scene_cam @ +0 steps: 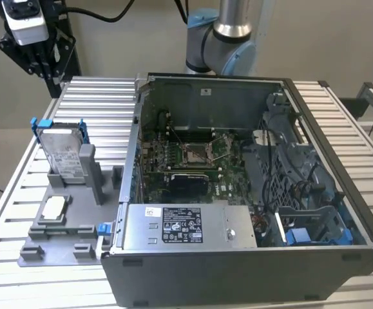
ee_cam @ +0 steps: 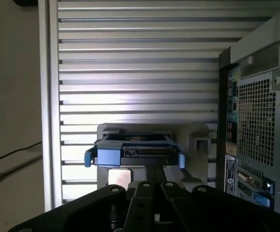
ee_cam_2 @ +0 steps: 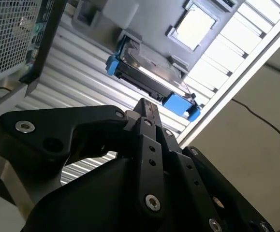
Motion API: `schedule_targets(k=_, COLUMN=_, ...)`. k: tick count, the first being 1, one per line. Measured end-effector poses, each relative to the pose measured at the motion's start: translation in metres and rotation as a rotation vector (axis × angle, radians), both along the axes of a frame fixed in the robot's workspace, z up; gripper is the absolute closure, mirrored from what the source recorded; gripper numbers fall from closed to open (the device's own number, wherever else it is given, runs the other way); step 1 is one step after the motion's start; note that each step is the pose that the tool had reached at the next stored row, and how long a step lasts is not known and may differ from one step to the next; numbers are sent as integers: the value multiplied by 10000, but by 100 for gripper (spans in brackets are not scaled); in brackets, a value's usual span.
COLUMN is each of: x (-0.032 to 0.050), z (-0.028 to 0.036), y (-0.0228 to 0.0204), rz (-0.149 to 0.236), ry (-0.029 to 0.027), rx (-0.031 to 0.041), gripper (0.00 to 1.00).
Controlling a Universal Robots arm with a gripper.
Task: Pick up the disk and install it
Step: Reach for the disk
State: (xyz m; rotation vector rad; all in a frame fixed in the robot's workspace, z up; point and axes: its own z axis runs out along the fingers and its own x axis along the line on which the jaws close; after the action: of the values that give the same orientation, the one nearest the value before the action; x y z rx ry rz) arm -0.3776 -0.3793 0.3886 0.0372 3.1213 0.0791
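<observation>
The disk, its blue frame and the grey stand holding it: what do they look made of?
The disk looks like bare silvery metal, dull sheen, with a white paper-like label. Its frame is bright blue, likely moulded plastic. The stand is uniform matte grey, probably plastic.

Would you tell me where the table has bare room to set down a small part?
Bare slats lie behind the grey fixture, up to the table's far edge, and on the exterior view's right of the open computer case. It is crowded on the fixture, where the disk stands upright, and inside the case.
</observation>
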Motion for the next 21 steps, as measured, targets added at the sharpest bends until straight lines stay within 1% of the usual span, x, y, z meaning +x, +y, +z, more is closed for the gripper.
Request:
schedule_targets(k=6, x=-208, z=-4, y=-1, rz=61, ry=0, rx=5, gripper=100)
schedule_targets(k=12, x=-373, z=-11, y=-3, rz=106, ry=-1, rx=18, gripper=100)
schedule_targets(k=14, x=-402, z=-13, y=-3, rz=114, ry=-1, rx=21, gripper=100)
schedule_targets(k=21, x=-405, z=-15, y=-3, rz=130, ry=-1, rx=25, gripper=100)
